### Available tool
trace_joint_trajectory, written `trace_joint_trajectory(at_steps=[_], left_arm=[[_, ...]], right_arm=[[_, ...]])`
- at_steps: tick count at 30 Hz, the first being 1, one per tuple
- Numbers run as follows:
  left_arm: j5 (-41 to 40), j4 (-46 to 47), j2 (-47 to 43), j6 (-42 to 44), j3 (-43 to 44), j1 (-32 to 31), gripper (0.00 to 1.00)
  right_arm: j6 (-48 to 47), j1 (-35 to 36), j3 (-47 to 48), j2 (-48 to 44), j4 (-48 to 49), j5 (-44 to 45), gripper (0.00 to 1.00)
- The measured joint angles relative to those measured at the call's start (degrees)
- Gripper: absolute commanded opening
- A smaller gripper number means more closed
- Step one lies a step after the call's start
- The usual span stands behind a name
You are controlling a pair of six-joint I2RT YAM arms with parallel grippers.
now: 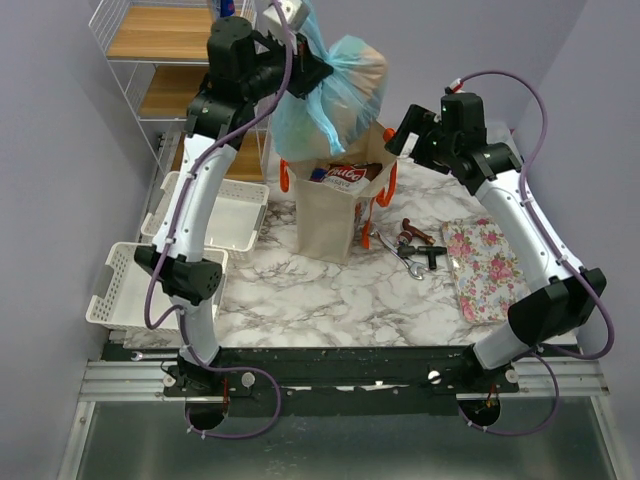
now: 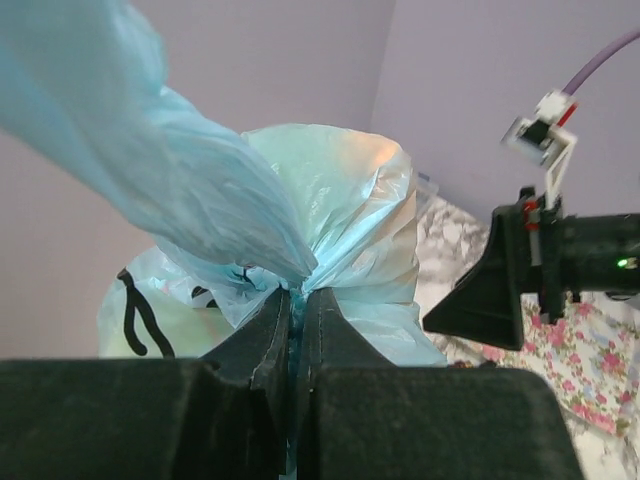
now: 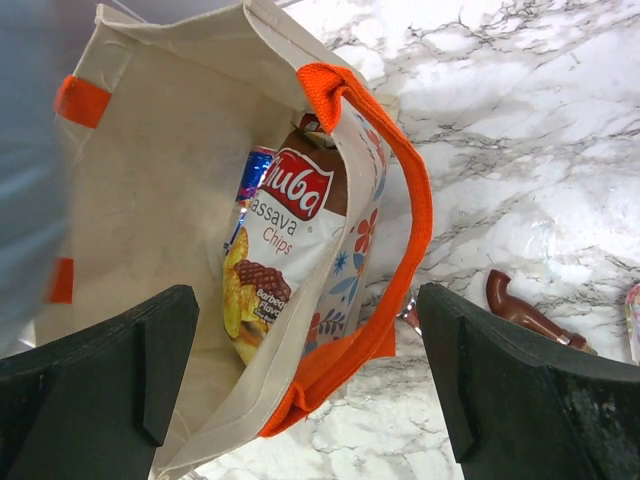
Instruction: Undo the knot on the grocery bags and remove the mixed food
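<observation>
While aloft, left hand [image 2: 297, 303] tight on bag [image 2: 345, 190]

Filmy plastic bag [image 2: 340, 200], slightly shiny; tote [image 3: 170, 200] is matt woven canvas; inside the tote a glossy chip packet [image 3: 285, 250]; counter [image 3: 520, 120] under it smooth, marbled.

This looks like a robot test room made up like a kitchen, not a real home. A left arm [image 1: 200, 200] and a right arm [image 1: 525, 215] are fixed to a metal rail [image 1: 340, 372] at the near edge of the tabletop [image 1: 300, 300]. Purple cables [image 1: 541, 105] loop off them. The walls [image 1: 50, 150] are plain. The marble-look top, a white wire shelf [image 1: 160, 35], white baskets [image 1: 215, 215], a canvas tote [image 1: 330, 220] and a blue plastic bag [image 1: 320, 110] give it the kitchen look.
</observation>
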Motion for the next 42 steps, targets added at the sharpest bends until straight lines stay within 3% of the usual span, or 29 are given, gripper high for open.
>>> trace_joint_trajectory(at_steps=[7, 13, 17, 24, 28, 35, 38, 42], left_arm=[[0.0, 1.7, -10.2, -0.6, 0.3, 0.5, 0.00], [7.9, -3.2, -25.8, 3.4, -9.0, 0.5, 0.00], [13.7, -10.4, -37.7, 9.9, -20.1, -0.1, 0.00], [16.8, -22.2, -56.5, 25.7, -52.5, -6.8, 0.00], [15.4, -21.7, -57.3, 27.5, -67.2, -9.5, 0.00], [8.9, -9.8, -56.5, 29.9, -87.9, -16.5, 0.00], [6.3, -4.9, -54.5, 31.5, -90.4, -17.0, 0.00], [3.8, 1.3, -45.6, 32.4, -86.9, -15.7, 0.00]], right_arm=[[-1.4, 0.0, -0.6, -2.3, 0.5, 0.2, 0.99], [-9.2, 0.0, -7.4, -9.0, 4.7, -7.8, 0.99], [-13.3, 0.0, -9.9, -13.4, 5.3, -13.2, 0.99], [-14.4, 0.0, -12.8, -16.3, 4.6, -15.4, 0.99], [-14.2, 0.0, -13.3, -16.3, 4.1, -15.4, 0.99], [-14.2, -0.2, -13.3, -16.3, 3.7, -13.5, 1.00], [-14.2, -0.7, -13.3, -16.3, 3.1, -11.6, 1.00], [-14.2, -1.4, -13.3, -16.3, 2.8, -10.6, 1.00]])
